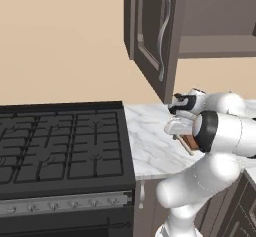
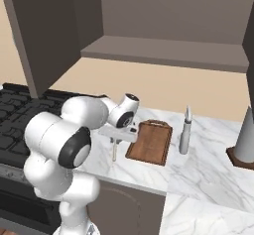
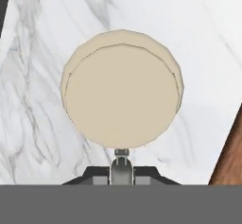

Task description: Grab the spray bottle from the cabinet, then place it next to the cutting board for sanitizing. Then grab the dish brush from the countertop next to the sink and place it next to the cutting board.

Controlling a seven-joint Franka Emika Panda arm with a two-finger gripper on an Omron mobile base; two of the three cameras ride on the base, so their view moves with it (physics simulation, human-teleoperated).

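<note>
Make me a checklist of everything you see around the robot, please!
Surface: white marble countertop, beside a black stove.
Job's things: dish brush hangs handle down over the countertop, left of the cutting board; the board lies flat. A pale bottle stands upright right of the board; too small to confirm it as the spray bottle.
Clutter: a grey cone on a brown base at the right edge.
Grippers: gripper shut on the brush handle.
Cables: nothing seen.
Surroundings: cabinet door open, shelf bare; beige wall.
</note>
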